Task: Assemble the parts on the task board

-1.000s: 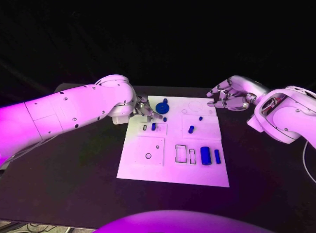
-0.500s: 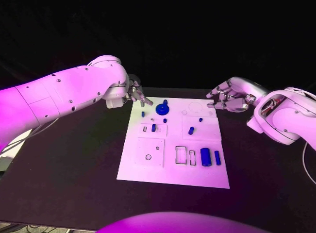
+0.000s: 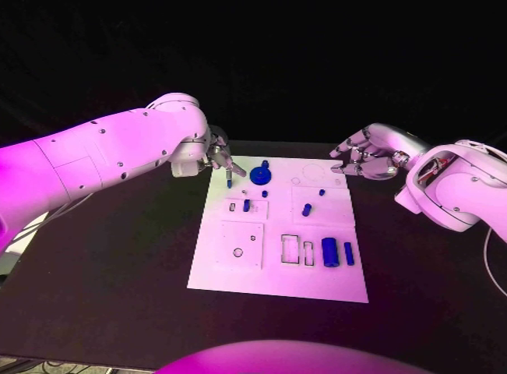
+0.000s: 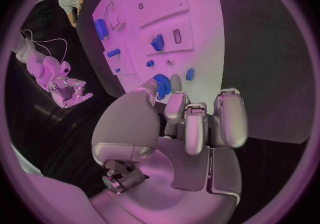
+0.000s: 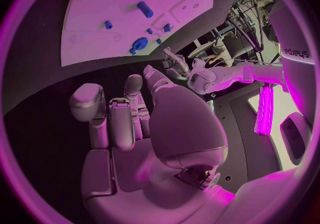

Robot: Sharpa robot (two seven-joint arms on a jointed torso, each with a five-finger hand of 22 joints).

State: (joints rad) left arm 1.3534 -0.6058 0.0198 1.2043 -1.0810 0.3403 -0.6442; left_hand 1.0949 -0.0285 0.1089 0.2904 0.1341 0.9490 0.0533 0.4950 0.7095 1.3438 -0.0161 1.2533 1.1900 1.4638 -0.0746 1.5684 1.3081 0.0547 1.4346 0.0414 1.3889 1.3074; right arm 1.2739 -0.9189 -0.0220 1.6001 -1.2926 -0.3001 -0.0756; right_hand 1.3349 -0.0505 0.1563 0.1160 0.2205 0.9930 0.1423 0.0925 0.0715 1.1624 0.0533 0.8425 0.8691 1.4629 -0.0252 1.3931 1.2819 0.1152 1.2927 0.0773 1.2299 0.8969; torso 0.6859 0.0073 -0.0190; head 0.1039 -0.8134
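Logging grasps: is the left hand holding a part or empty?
Empty. The left hand hovers off the task board, its fingers apart, nothing between them.

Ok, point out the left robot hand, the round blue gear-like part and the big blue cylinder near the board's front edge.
left robot hand (image 3: 217, 154): head view, middle of the hand.
round blue gear-like part (image 3: 260, 174): head view, its disc face.
big blue cylinder (image 3: 329, 250): head view, middle of its body.
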